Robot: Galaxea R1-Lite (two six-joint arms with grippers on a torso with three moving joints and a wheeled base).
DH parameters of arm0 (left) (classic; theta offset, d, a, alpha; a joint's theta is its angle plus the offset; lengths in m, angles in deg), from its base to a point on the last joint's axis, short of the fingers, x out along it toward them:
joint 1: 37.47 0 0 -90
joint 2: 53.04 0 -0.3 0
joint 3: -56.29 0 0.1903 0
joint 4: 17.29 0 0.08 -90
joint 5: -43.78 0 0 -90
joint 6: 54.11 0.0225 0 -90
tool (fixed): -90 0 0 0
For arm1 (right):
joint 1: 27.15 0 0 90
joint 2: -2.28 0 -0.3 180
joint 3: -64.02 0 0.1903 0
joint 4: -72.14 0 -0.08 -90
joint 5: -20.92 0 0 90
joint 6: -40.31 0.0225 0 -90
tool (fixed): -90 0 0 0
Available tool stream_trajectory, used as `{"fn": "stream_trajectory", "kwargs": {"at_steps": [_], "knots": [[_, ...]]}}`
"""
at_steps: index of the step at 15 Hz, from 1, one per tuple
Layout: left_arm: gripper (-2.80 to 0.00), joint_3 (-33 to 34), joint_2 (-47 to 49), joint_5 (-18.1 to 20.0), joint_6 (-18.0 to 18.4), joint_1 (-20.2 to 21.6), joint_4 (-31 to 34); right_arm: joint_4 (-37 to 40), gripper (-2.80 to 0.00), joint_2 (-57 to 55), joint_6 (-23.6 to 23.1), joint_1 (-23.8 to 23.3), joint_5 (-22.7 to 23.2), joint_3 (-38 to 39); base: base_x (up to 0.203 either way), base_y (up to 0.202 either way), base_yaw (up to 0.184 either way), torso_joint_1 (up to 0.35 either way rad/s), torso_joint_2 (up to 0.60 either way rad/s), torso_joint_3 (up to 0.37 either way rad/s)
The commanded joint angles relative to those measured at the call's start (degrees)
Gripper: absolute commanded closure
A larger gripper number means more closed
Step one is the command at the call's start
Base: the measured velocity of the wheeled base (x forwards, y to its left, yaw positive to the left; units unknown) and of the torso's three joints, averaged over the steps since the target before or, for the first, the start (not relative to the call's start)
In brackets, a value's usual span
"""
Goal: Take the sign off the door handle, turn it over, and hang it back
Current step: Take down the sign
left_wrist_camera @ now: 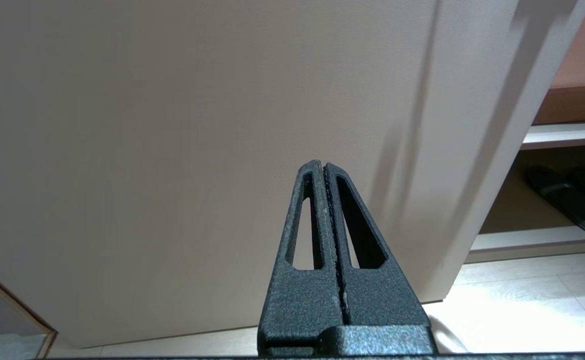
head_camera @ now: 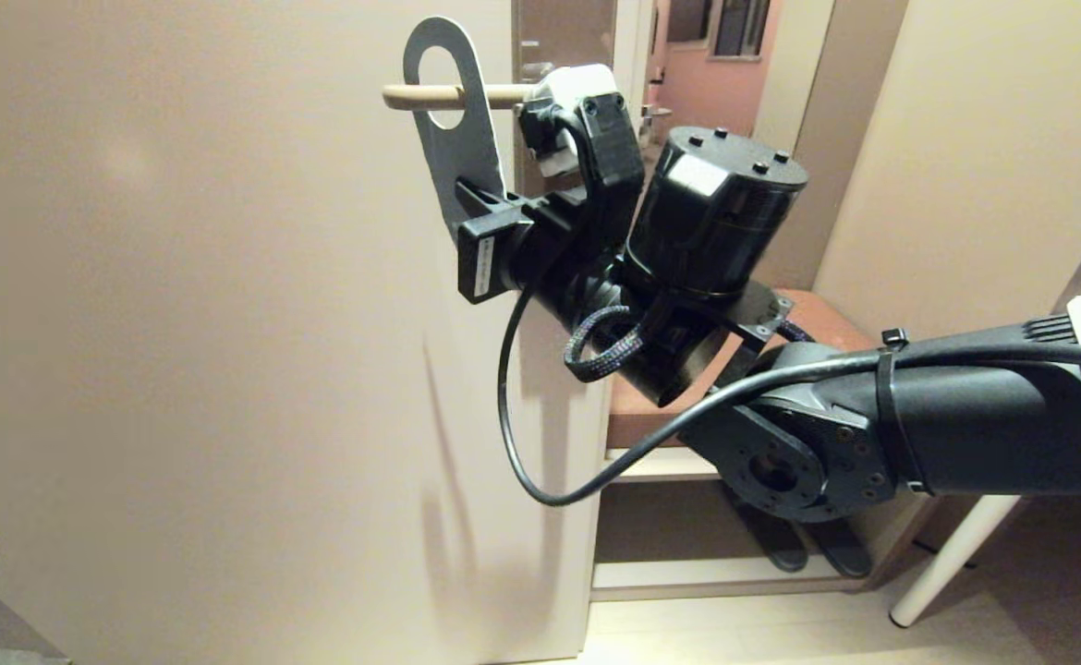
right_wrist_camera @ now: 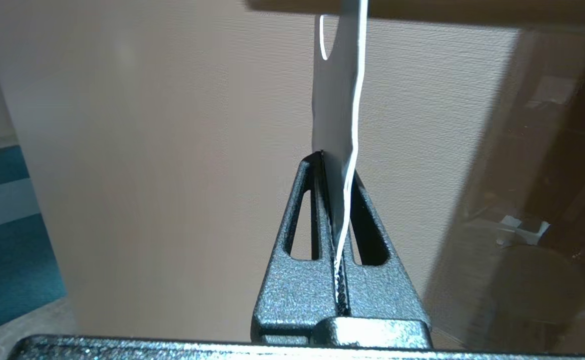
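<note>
- My right gripper (right_wrist_camera: 335,170) is pinched tight on the bottom of the sign (head_camera: 459,139).
- The sign hangs on the door handle (head_camera: 453,95); the bar goes through its oval hole.
- The handle sticks out from the cream door (head_camera: 180,323).
- My left gripper (left_wrist_camera: 325,167) is closed and holds nothing, low by the door.

Warm, dim indoor light throws soft slanting shadows down the flat beige door panel (head_camera: 226,369), with frame edges slightly blurred.
</note>
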Motion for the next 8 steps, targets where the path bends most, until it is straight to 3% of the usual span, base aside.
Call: {"fn": "stream_trajectory", "kwargs": {"at_steps": [1,8], "knots": [[0.0,0.0,0.04,0.01,0.0,0.0,0.0,-0.82,0.0,-0.86,-0.06,0.57,-0.04,-0.27,0.0,0.0,0.0,0.0,0.0,0.0],[0.0,0.0,0.04,0.01,0.0,0.0,0.0,-2.17,0.0,-2.57,0.03,1.55,-0.04,-2.38,0.0,0.0,0.0,0.0,0.0,0.0]]}}
